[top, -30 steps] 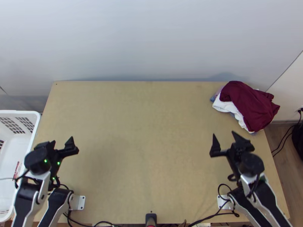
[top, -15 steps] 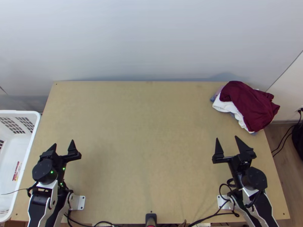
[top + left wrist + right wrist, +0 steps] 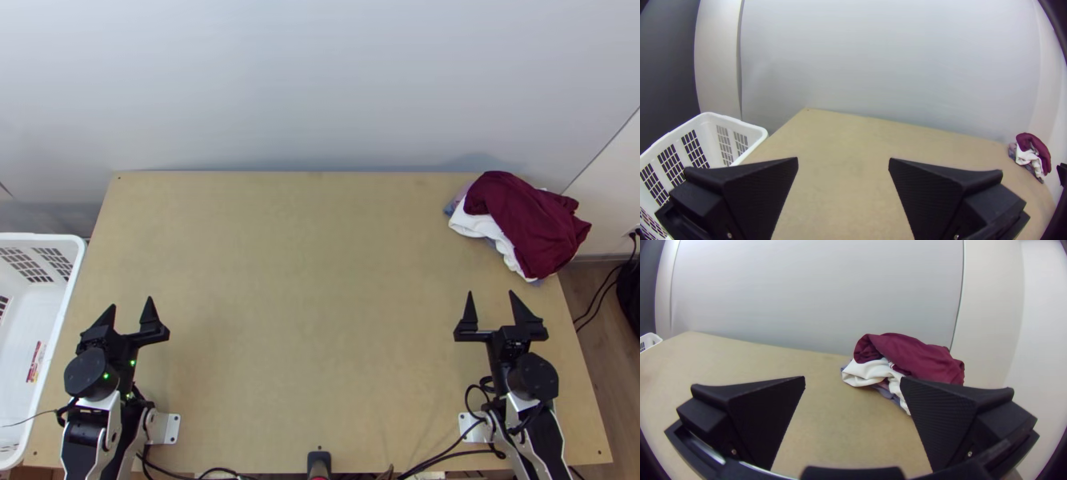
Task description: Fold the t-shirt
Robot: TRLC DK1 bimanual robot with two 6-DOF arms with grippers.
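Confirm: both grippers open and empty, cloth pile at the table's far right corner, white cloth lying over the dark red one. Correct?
Layering's wrong: the dark red cloth lies over the white cloth, per the top view. The rest stands.

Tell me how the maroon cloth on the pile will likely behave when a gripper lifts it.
The maroon cloth looks floppy: it sags over the white cloth beneath in soft folds, so it would probably droop from the grip. Being bunched, it may come up as a wad. It might also drag the white cloth along, since it lies right on top.
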